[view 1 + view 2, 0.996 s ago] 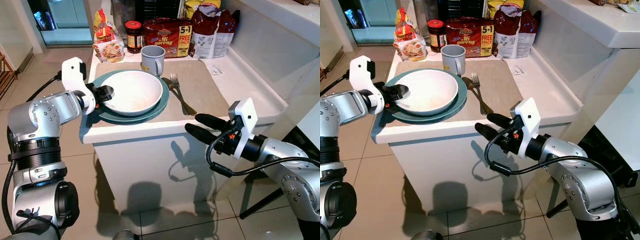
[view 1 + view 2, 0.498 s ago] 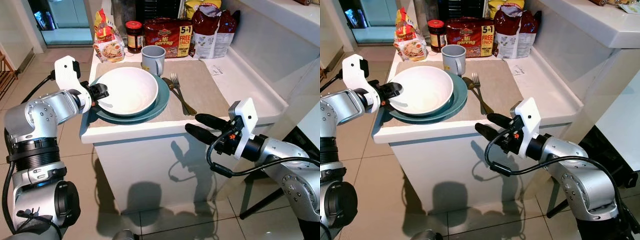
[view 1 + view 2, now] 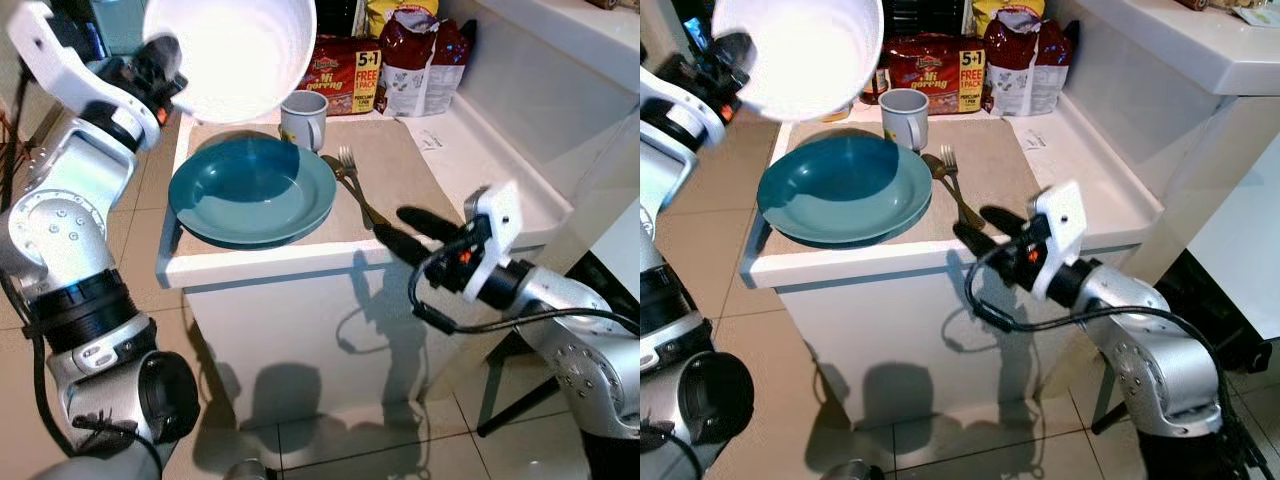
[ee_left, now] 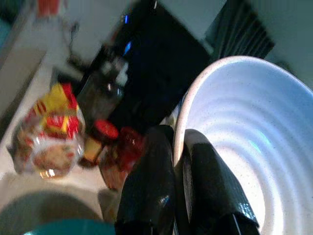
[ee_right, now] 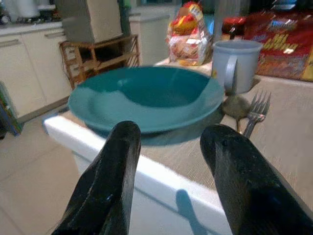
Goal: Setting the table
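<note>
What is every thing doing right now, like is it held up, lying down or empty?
white bowl: lifted in the air, tilted, empty
left pincer: shut on the bowl's rim
teal plate: flat on the placemat, bare
grey mug: upright behind the plate
fork: lying beside the plate
spoon: lying next to the fork
right pincer: open, holding nothing, by the counter edge

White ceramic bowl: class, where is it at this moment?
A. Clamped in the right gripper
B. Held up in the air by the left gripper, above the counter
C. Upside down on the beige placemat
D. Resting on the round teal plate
B: the left gripper pinches the rim of the white ceramic bowl, which hangs well above the bare round teal plate.
</note>
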Robot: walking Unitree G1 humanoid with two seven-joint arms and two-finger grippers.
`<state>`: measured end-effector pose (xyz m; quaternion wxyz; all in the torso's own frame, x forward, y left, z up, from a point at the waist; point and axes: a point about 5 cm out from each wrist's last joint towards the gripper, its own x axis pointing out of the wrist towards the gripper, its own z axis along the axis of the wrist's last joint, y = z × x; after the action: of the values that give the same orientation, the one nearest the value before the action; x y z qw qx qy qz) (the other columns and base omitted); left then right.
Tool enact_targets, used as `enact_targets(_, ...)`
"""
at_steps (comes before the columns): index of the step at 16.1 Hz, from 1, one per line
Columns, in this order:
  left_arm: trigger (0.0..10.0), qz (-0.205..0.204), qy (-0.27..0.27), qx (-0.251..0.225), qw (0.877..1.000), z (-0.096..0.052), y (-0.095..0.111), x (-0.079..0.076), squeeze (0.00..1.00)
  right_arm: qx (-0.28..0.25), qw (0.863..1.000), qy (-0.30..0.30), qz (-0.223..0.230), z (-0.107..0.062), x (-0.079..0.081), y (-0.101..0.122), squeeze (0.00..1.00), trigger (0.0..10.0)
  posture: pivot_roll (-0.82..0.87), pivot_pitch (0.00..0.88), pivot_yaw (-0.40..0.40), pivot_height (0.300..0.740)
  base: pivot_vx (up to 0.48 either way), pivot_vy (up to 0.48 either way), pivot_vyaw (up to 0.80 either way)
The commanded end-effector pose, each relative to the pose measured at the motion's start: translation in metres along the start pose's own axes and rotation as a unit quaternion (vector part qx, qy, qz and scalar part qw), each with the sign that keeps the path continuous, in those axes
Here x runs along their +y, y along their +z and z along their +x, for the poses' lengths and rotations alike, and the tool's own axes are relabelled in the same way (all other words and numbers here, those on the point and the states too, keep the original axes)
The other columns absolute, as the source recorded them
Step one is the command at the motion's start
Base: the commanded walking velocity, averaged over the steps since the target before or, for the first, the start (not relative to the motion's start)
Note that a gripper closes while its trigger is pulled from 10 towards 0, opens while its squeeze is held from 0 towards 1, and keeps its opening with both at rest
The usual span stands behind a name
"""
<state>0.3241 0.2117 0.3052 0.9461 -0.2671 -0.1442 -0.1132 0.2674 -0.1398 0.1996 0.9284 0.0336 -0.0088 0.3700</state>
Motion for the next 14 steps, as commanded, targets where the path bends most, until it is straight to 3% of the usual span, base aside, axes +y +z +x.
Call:
enact_targets(1,10.0,0.06,-0.039,0.004,0.997,-0.016,-0.008,-0.012,0.0,-0.062,0.995,-0.076,0.0,0.002,-0.01,0.013,0.0,10.0,0.0,0.0,-0.016,0.74,0.0,0.0,0.0)
enact_targets(4,10.0,0.165,-0.051,0.055,0.983,-0.042,-0.041,-0.02,0.0,-0.08,0.992,-0.099,0.006,0.01,-0.006,0.013,0.0,10.0,0.01,0.0,-0.034,0.74,-0.16,0.0,0.0)
enact_targets(8,10.0,0.234,-0.033,0.069,0.969,-0.046,-0.058,-0.02,0.0,-0.081,0.991,-0.102,0.015,0.015,0.0,0.009,0.0,10.0,0.0,0.0,-0.037,0.74,-0.357,0.0,0.0)
enact_targets(9,10.0,0.273,-0.02,0.087,0.958,-0.052,-0.071,-0.016,0.0,-0.081,0.99,-0.118,0.017,0.016,0.002,0.005,0.0,10.0,0.0,0.0,-0.035,0.74,0.0,0.0,0.0)
enact_targets(10,10.0,0.292,-0.012,0.098,0.951,-0.059,-0.08,-0.013,0.0,-0.072,0.987,-0.141,0.002,0.016,0.002,-0.002,0.0,10.0,0.0,0.0,-0.032,0.74,0.0,0.0,0.0)
enact_targets(14,10.0,0.311,-0.002,0.095,0.946,-0.063,-0.089,-0.013,0.0,-0.066,0.985,-0.158,-0.031,0.013,0.004,-0.009,0.0,10.0,0.0,0.0,-0.028,0.74,0.0,-0.439,0.0)
